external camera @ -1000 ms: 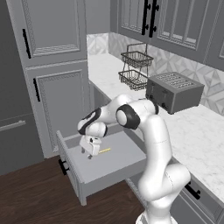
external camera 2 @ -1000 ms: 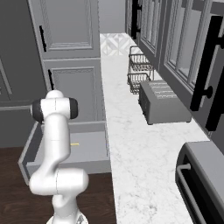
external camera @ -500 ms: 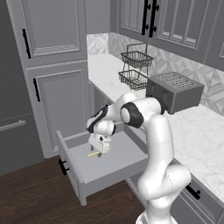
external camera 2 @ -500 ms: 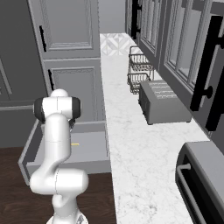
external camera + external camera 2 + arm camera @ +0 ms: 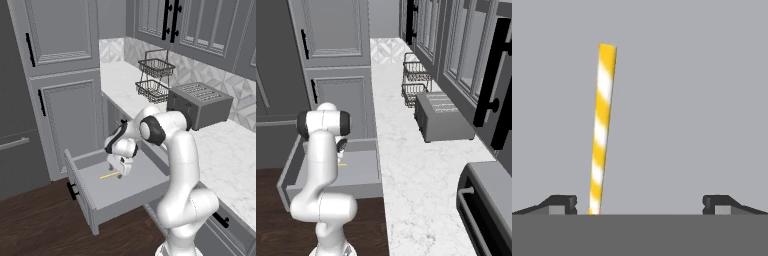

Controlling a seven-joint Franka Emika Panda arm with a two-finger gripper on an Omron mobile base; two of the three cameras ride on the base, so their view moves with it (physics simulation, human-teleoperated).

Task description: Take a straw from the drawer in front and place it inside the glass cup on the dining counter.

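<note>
The grey drawer point(image 5: 127, 192) stands pulled out below the worktop, also seen from the other side point(image 5: 362, 171). On its floor lies the straw point(image 5: 108, 175), yellow with white stripes. My gripper point(image 5: 122, 170) points down into the drawer, just above the straw's right end, open. In the hand view the straw point(image 5: 601, 130) runs away from me over the drawer floor point(image 5: 687, 100). Its near end lies between the fingers of my gripper point(image 5: 640, 205), close to the left fingertip point(image 5: 562, 202). Nothing is held. The glass cup and the dining counter are out of view.
A grey toaster point(image 5: 200, 104) and a two-tier wire basket point(image 5: 155, 76) stand on the marble worktop point(image 5: 230, 160) to the right of the drawer. Tall grey cabinet doors point(image 5: 65, 120) rise behind the drawer. Dark wood floor point(image 5: 35, 225) lies in front.
The hand has moved right across the drawer and down, from beside the straw to over its right end. The jaws have stayed open. The straw has not moved.
</note>
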